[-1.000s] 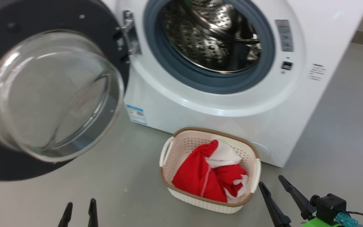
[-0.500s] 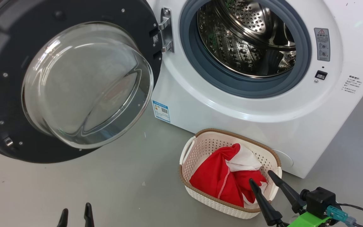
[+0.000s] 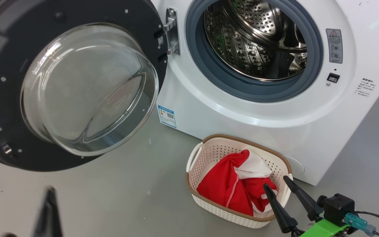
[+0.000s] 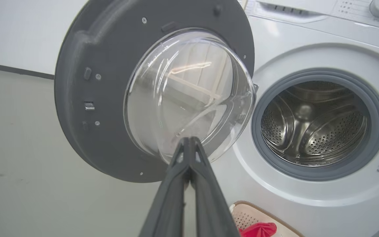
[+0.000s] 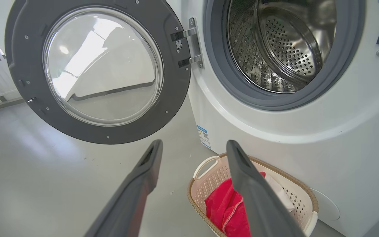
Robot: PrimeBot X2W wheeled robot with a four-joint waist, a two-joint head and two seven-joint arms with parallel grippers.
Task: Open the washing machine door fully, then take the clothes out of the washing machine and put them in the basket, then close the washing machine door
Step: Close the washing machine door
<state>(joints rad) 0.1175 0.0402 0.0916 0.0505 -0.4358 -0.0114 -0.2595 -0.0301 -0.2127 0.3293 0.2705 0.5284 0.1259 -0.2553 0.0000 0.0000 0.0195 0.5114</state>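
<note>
The washing machine (image 3: 229, 112) is white, and its steel drum (image 3: 255, 39) looks bare inside. Its door (image 3: 87, 89) stands swung wide open to the left on its hinge, domed glass facing me. On the floor before the machine sits the basket (image 3: 215, 154), with the red and white clothes (image 3: 229, 187) lying in it. My right gripper (image 3: 276, 182) is open over the basket's right end, nothing between its fingers. My left gripper (image 3: 49, 210), a blurred dark shape at the lower left, is shut and empty. In the left wrist view its closed tips (image 4: 189, 140) point at the door (image 4: 189, 95).
Grey floor (image 3: 127, 197) spreads between the open door and the basket. The hinge (image 3: 172, 31) joins door and machine. A blue label (image 3: 167, 116) marks the machine's lower front. In the right wrist view the gripper (image 5: 194, 143) hangs above the basket (image 5: 209, 187) and clothes (image 5: 222, 204).
The head camera swung at first, then held. My left gripper has closed its fingers and risen into blur at the lower left. The right gripper stays open over the basket.
</note>
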